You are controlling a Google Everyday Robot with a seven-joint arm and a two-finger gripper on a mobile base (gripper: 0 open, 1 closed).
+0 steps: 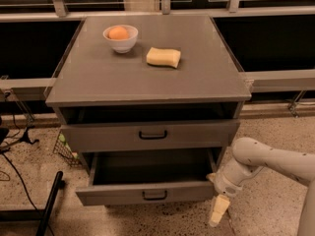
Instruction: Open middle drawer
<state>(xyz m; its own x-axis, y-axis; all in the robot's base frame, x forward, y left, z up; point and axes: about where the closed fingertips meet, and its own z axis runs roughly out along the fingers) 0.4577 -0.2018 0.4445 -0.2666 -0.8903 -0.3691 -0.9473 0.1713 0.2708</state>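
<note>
**Middle drawer stands pulled out, gripper low beside its right front corner**

We see a gray flat-fronted middle drawer (113, 194) drawn well out of a gray cabinet (147, 82), its dark inside open to view. Its small black bar handle (154, 195) sits at the centre of the front, and the front's long axis runs left to right across the picture.

The robot's cream two-finger gripper (219, 211) hangs pointing down at the floor, just beside the drawer's right front corner and touching it. The handle lies well to the gripper's left and slightly higher. The gripper is spread wide, and it holds nothing that we can see. The white arm (268, 157) reaches in from the right edge.

We judge the drawer open, so little of the task seems left.

The upper drawer (197, 134) shows a dark gap above its front. On the cabinet top rest a white bowl (121, 43) holding an orange (118, 32) and, near it, a yellow sponge (164, 57). The floor is speckled stone (268, 215), and dark windows with pale rails run behind
</note>
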